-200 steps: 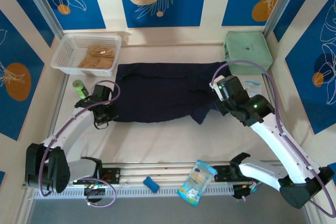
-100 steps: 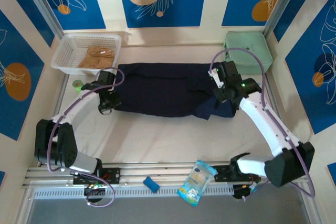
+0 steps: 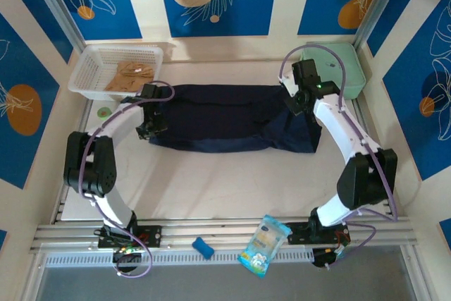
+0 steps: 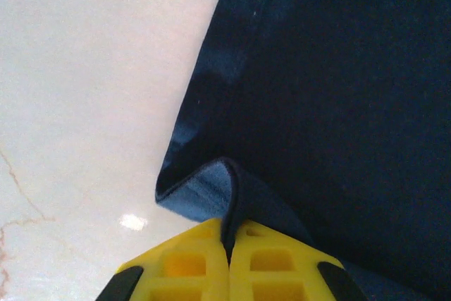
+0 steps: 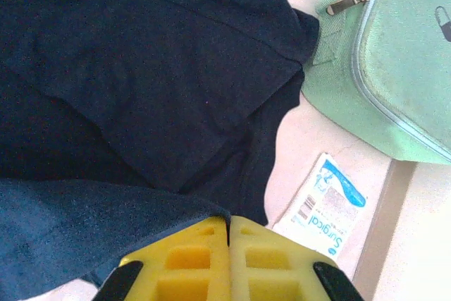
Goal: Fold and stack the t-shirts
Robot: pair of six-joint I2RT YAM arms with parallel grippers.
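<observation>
Left wrist: left tool (image 4: 229, 234) pinches navy t-shirt (image 4: 331, 89) edge.

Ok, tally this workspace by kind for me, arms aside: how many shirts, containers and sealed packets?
T-shirts: 2 (navy t-shirt, tan t-shirt)
Containers: 2 (white basket, mint-green zip case)
Sealed packets: 2 (surgical packet, blue-and-white pouch)
Total: 6
</observation>
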